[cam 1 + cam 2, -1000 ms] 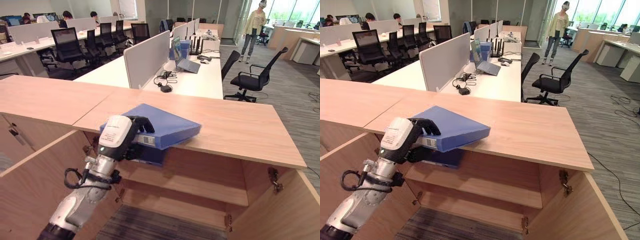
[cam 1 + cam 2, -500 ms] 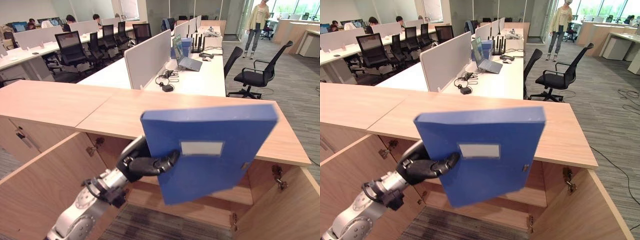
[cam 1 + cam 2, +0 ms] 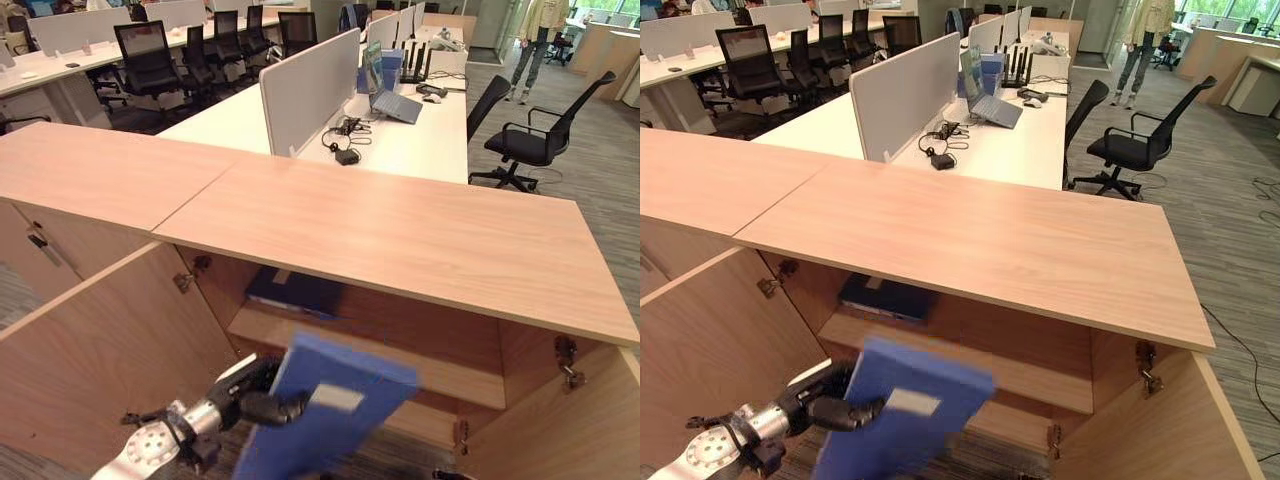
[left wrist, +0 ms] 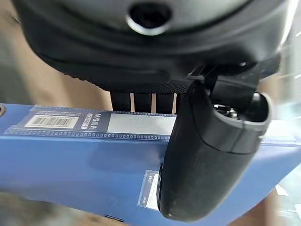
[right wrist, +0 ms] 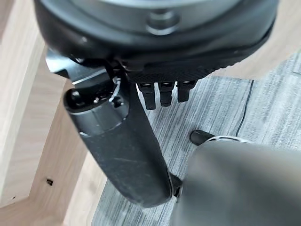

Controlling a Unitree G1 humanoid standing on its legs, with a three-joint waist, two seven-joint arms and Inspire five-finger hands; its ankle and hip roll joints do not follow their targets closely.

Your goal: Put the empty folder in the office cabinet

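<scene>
A blue folder [image 3: 330, 410] with a white label hangs tilted low in front of the open cabinet, below the level of its upper shelf [image 3: 420, 355]. My left hand [image 3: 255, 392] is shut on the folder's left edge. In the left wrist view the thumb [image 4: 207, 155] presses on the folder's face [image 4: 70, 155] and the fingers curl behind its spine. A second dark blue folder [image 3: 295, 290] lies flat on the upper shelf inside the cabinet. In its own wrist view my right hand [image 5: 122, 141] hangs with relaxed fingers over the grey floor, beside a wooden panel.
The cabinet's wooden top [image 3: 400, 225] spans the view. Its left door [image 3: 90, 350] and right door [image 3: 590, 430] stand open. Behind are office desks with a divider [image 3: 305, 95], black chairs [image 3: 530, 140] and a person [image 3: 540, 30] standing far back.
The folder went from lying on the cabinet top to being held upright, then down in front of the cabinet opening. The camera has tilted downward.
</scene>
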